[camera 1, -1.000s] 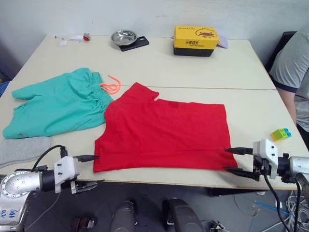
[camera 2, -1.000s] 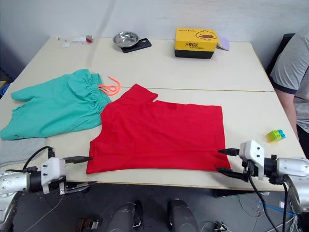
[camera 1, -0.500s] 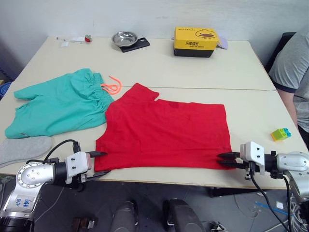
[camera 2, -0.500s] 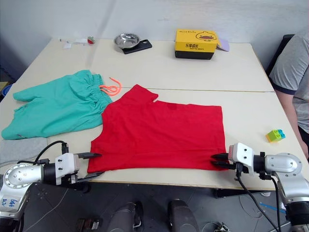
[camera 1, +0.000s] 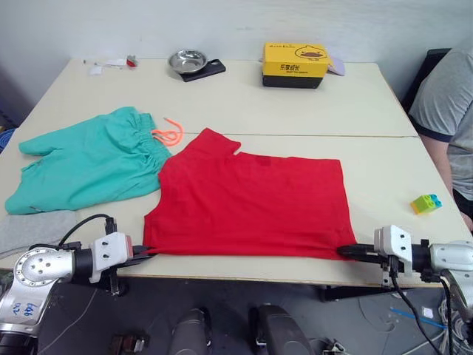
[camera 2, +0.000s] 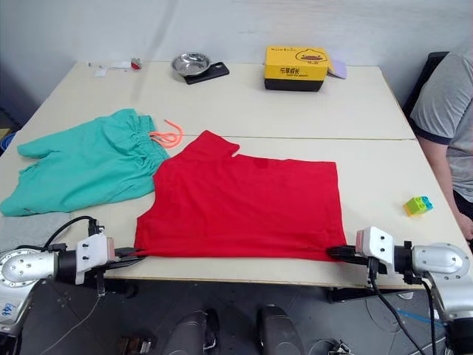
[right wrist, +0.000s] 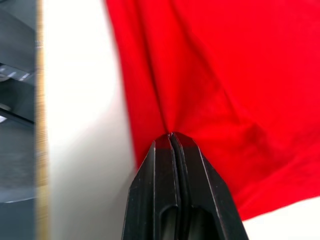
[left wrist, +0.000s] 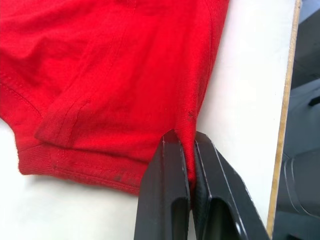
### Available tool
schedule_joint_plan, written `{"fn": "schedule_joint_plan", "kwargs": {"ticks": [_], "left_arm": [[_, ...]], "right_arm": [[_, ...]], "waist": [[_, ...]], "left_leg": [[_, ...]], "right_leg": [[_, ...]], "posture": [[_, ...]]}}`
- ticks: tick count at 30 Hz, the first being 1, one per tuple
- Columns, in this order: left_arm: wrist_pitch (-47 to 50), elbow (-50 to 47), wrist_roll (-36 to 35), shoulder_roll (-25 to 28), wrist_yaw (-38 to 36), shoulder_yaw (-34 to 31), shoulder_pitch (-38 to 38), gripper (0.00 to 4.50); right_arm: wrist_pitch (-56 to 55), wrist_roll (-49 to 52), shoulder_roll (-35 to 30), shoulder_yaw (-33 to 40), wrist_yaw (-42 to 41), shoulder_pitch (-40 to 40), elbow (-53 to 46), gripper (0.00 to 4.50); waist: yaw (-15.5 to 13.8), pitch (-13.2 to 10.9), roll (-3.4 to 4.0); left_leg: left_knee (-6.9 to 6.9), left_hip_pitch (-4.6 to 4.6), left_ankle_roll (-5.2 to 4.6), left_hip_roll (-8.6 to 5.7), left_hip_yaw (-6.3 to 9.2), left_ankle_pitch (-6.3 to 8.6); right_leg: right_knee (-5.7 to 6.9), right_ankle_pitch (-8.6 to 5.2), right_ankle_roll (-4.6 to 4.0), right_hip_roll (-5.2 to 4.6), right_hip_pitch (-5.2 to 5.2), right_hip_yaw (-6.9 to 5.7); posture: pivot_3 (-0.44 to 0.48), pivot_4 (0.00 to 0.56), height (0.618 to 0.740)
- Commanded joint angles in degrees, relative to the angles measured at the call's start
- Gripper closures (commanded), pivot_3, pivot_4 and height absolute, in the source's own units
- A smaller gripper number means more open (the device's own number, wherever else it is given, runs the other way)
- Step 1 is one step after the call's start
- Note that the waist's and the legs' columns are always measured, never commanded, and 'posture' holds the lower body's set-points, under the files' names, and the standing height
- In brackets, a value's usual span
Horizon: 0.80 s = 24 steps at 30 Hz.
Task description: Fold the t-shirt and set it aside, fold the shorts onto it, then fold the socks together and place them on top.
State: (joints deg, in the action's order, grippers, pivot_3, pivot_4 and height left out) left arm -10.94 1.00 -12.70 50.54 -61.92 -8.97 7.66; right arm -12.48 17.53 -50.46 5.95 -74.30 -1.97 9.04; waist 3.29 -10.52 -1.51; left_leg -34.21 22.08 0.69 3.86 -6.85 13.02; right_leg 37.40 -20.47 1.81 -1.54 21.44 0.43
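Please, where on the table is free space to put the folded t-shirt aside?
Free: the far table between the metal bowl and yellow box, and the right side between the t-shirt and toy blocks. Crowded: the left, with shorts and socks.

Pale table bearing, at the near edge, the red t-shirt folded in half lengthwise; to its left the teal shorts and grey socks. Far side — metal bowl, yellow box. Right — toy blocks.

Head eyes overlook table; wrist cameras close.
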Motion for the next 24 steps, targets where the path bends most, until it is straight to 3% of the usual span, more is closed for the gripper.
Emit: {"fn": "schedule_joint_plan", "kwargs": {"ticks": [1, 9, 10, 14, 22, 23, 24], "left_arm": [[-0.1, 2.2, 0.5, 1.9, -1.2, -1.6, 2.4, 4.46], [-0.6, 1.1, -0.2, 2.2, -1.5, -2.9, 4.8, 4.46], [-0.4, 0.8, -0.1, 2.0, -1.2, -2.7, 4.8, 4.49], [0.1, -0.3, -0.2, 1.5, -0.9, -2.0, 4.8, 4.5], [0.3, -0.2, -0.3, 1.6, -0.9, -1.8, 4.7, 4.5], [0.3, -0.3, -0.4, 1.6, -0.9, -1.8, 4.8, 4.5], [0.4, -0.4, -0.4, 1.6, -0.9, -1.9, 4.9, 4.5]], "right_arm": [[2.1, 0.0, -1.2, 0.9, 0.4, -3.2, -2.6, 4.5], [3.1, 1.1, 0.7, 4.3, 5.4, -5.3, -5.8, 4.5], [4.7, 3.0, 1.3, 4.9, 6.1, -4.9, -6.5, 4.32], [4.1, 3.8, 1.5, 6.1, 6.8, -3.6, -8.0, 3.26], [2.8, 3.1, -2.7, 6.6, 1.6, -8.0, -11.1, 0.4], [2.3, 2.4, -2.7, 6.4, 1.9, -8.0, -11.1, 0.12], [1.9, 1.9, -2.6, 6.2, 2.0, -8.1, -11.1, 0.12]], "waist": [[0.1, 0.0, -0.03], [0.2, 0.0, -0.04], [0.2, 0.0, -0.04], [0.2, 0.0, 0.01], [-0.1, 0.0, 0.05], [-0.1, 0.0, 0.06], [0.0, 0.0, 0.06]], "left_leg": [[0.01, 0.0, 0.0, 0.01, 0.0, 0.0], [0.03, 0.0, 0.17, 0.03, 0.0, 0.1], [0.03, 0.0, 0.21, 0.02, -0.01, 0.12], [0.03, 0.02, 0.21, 0.01, -0.03, 0.12], [0.09, 0.07, 0.06, 0.0, -0.02, 0.04], [0.09, 0.06, 0.06, 0.0, -0.02, 0.04], [0.08, 0.06, 0.06, -0.01, -0.03, 0.04]], "right_leg": [[0.0, -0.01, -0.01, 0.02, 0.01, 0.0], [-0.01, -0.05, -0.05, 0.04, 0.04, 0.01], [-0.01, -0.05, -0.05, 0.03, 0.04, 0.02], [-0.01, -0.04, -0.04, 0.02, 0.06, 0.03], [-0.06, -0.11, 0.01, 0.03, 0.09, 0.02], [-0.06, -0.11, 0.01, 0.03, 0.08, 0.02], [-0.04, -0.11, 0.02, 0.03, 0.08, 0.03]], "posture": [[0.0, 0.15, 0.74], [0.0, 0.15, 0.74], [0.0, 0.15, 0.74], [0.0, 0.15, 0.74], [0.0, 0.15, 0.74], [0.0, 0.15, 0.74], [0.0, 0.15, 0.74]]}}
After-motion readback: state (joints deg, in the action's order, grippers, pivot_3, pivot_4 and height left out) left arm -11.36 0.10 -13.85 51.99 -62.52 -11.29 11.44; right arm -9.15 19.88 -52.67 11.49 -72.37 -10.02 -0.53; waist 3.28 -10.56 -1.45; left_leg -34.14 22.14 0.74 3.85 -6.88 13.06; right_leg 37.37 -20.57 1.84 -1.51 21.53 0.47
